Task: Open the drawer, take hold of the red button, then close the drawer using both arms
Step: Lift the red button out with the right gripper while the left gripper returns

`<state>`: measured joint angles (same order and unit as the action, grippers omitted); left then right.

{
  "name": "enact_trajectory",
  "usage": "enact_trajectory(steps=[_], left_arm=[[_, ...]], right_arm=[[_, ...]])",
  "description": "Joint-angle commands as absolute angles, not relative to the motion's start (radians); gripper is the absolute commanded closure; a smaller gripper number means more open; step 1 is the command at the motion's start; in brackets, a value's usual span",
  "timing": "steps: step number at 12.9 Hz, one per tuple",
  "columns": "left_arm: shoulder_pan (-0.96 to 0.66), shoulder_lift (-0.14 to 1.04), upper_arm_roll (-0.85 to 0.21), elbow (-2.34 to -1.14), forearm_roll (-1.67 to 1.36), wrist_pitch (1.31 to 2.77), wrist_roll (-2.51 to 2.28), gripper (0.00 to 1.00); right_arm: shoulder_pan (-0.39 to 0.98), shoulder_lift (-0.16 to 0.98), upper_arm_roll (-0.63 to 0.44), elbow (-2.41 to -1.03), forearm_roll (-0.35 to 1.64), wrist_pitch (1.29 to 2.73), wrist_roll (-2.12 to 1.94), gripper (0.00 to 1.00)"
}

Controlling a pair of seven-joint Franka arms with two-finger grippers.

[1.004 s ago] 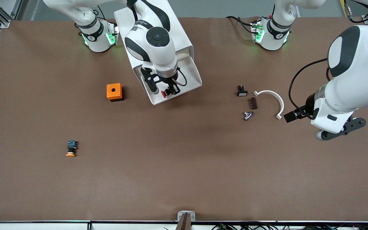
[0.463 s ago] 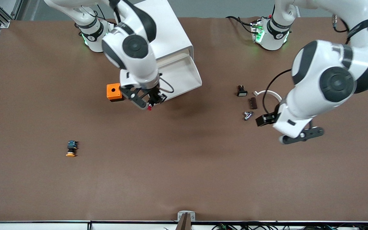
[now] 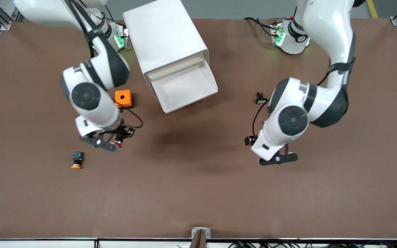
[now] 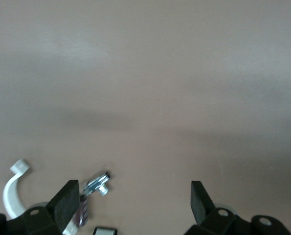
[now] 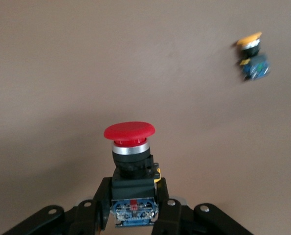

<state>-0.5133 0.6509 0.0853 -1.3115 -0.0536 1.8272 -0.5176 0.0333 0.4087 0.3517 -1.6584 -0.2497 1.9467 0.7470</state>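
The white cabinet (image 3: pixel 165 38) stands between the arm bases. Its drawer (image 3: pixel 203 90) is pulled out and looks bare inside. My right gripper (image 3: pixel 119 140) is shut on the red-capped button (image 3: pixel 119 142), up over the bare table between the orange box and the yellow-orange button. In the right wrist view the button (image 5: pixel 129 147) sits upright between the fingers (image 5: pixel 166 203), red cap outward, blue block at the gripper (image 5: pixel 133 193). My left gripper (image 3: pixel 277 158) is open and empty over the table, toward the left arm's end. In its wrist view the left gripper (image 4: pixel 133 203) has the metal part and the small black switch on the table low between its fingers.
An orange box (image 3: pixel 123 99) stands beside the drawer. A yellow-orange-capped button (image 3: pixel 77 160) lies nearer the camera; it also shows in the right wrist view (image 5: pixel 252 56). A small black switch (image 3: pixel 260 98) lies by the left arm. A white curved clip (image 4: pixel 12 192) and a metal part (image 4: pixel 99 182) lie under it.
My right gripper lifted the red button out of the drawer and carried it past the orange box, toward the yellow-orange button. My left arm swung in toward the table's middle.
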Motion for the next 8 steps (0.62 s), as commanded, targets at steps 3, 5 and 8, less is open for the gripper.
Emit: enact_trajectory(steps=[3,5,8], left_arm=[[-0.571,0.7,0.034,-1.324,-0.161,1.868,-0.587,0.0],[-0.615,0.701,-0.004,-1.328,-0.173,1.87,-0.699,0.0],[-0.713,0.701,-0.009,-1.35,-0.176,1.861,-0.886,0.0]], right_arm=[[0.025,0.495,0.224,-1.638,-0.198,2.032,0.442,0.99],[-0.004,0.544,0.192,-1.637,-0.141,2.086,0.332,0.99],[-0.009,0.592,0.132,-1.638,-0.117,2.155,0.22,0.99]])
